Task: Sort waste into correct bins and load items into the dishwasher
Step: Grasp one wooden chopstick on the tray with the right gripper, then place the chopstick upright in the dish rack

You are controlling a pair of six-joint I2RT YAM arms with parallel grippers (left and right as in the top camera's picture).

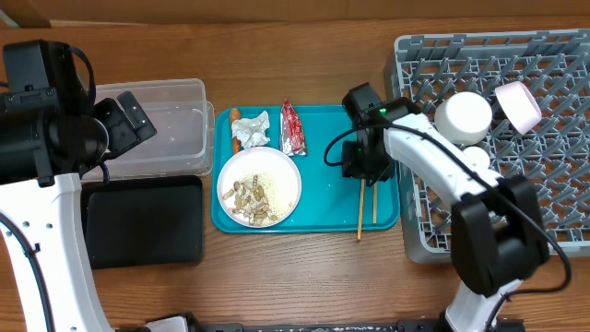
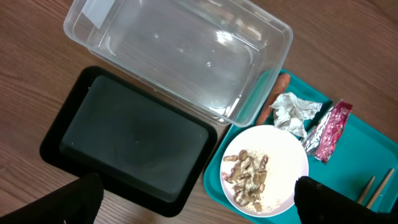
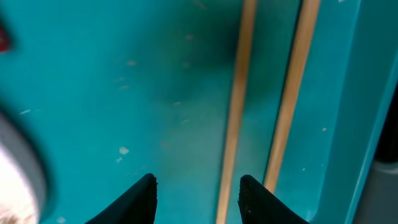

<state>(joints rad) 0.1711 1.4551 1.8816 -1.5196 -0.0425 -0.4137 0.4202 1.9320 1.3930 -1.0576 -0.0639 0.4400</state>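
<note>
Hovering low over the teal tray (image 1: pixel 323 198), the right gripper (image 3: pixel 196 199) sets narrowly parted fingers astride one of the chopsticks (image 3: pixel 235 112), seemingly to pinch it. The left gripper (image 2: pixel 199 208) hangs wide open above the bins (image 2: pixel 186 56).

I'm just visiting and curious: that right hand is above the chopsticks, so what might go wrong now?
The chopsticks are thin, lie flat on the teal tray and sit apart. Only one runs between the open fingers of the right hand, so it might pinch just one or skid off. In the dish rack, such thin sticks could perhaps slip through the lattice.
</note>
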